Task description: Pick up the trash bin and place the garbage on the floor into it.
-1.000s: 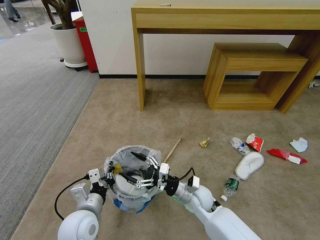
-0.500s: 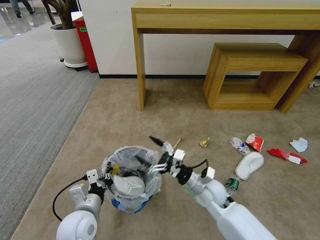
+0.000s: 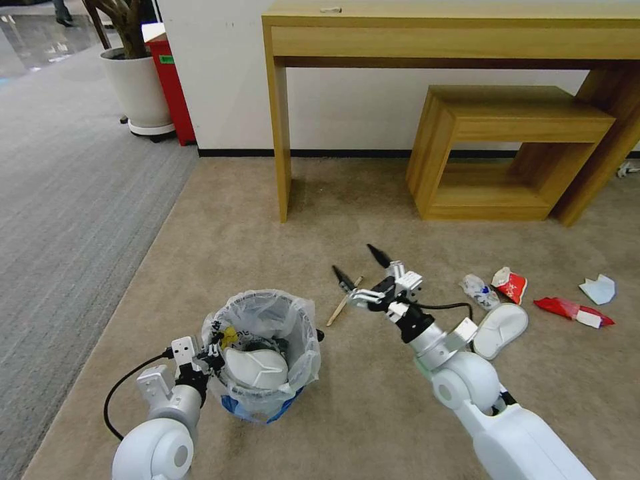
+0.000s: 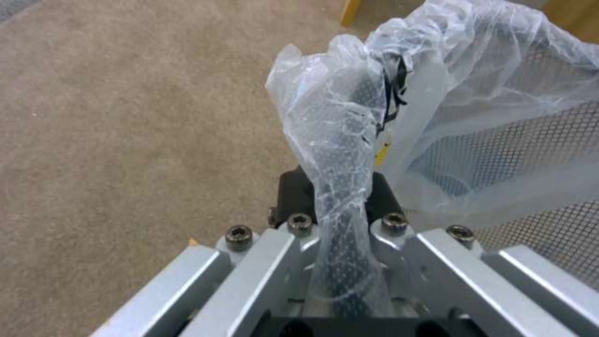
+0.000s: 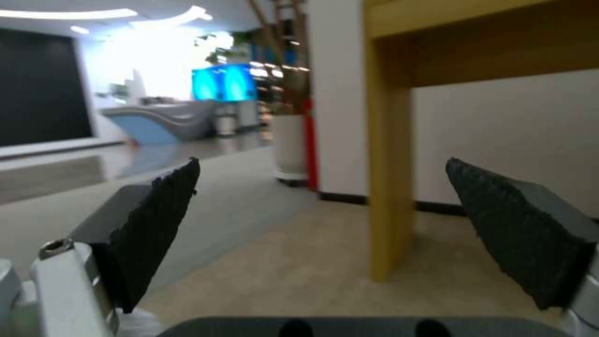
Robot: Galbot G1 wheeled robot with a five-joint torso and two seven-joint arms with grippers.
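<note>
The trash bin (image 3: 261,313), black mesh with a clear bag, sits low at the left. A white slipper (image 3: 257,369) and a yellow scrap lie inside it. My left gripper (image 3: 203,357) is shut on the bin's bagged rim (image 4: 340,154). My right gripper (image 3: 352,258) is open and holds nothing. It hovers over the carpet beside the wooden stick (image 3: 341,307), and its dark pads (image 5: 156,224) are spread wide. The rest of the garbage lies to the right: a second slipper (image 3: 500,330), a crushed clear bottle (image 3: 479,291), a red-white wrapper (image 3: 510,285), a red packet (image 3: 573,311) and a pale crumpled piece (image 3: 598,289).
A wooden desk (image 3: 453,33) stands against the wall, with its leg (image 3: 283,147) ahead of the right gripper. A low wooden shelf (image 3: 507,147) sits beneath it. A potted plant (image 3: 137,87) and a red box (image 3: 172,87) stand at the far left, beside grey carpet.
My right gripper has come out of the bin's mouth and swung forward and right, toward the stick. The slipper stayed in the bin. The left gripper still holds the rim.
</note>
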